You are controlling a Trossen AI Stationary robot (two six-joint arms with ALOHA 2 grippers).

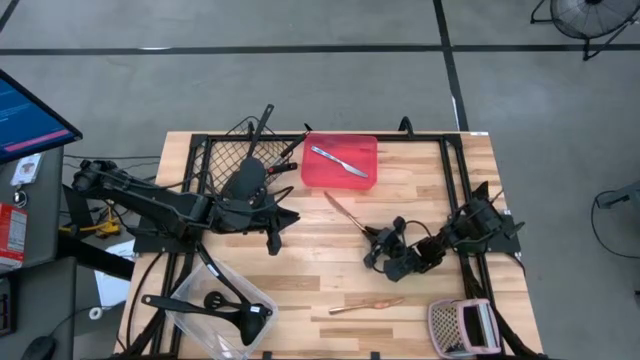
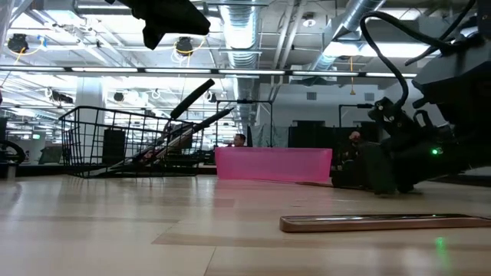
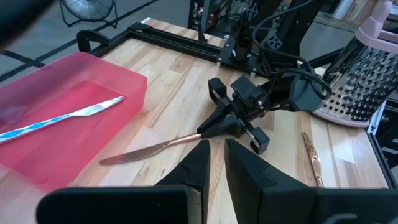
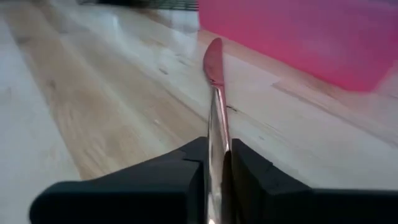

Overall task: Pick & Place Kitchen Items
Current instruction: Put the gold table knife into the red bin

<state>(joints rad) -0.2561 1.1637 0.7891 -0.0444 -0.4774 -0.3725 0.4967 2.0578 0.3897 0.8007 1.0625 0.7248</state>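
Right gripper (image 1: 372, 238) pinches slim copper-coloured knife (image 1: 343, 209) on the wooden table (image 1: 420, 190).
Left gripper (image 3: 214, 163) hovers nearby, jaws almost together, holding nothing.

Red translucent tray (image 1: 340, 163); silver knife (image 1: 338, 160); copper knife (image 3: 155, 147); black wire basket (image 1: 228, 155), criss-cross mesh; pale banded wood table (image 1: 330, 270); pinkish grater (image 1: 461, 327).

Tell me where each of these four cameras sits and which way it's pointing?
High: overhead, straight down on both arms, red tray.
Low: at tabletop height, level across the table; right arm visible.
Left wrist: on the left arm, past its fingers toward the right gripper.
Right wrist: on the right arm, fingers clamping the copper knife.
Shared: both wrist views show that knife and the tray.
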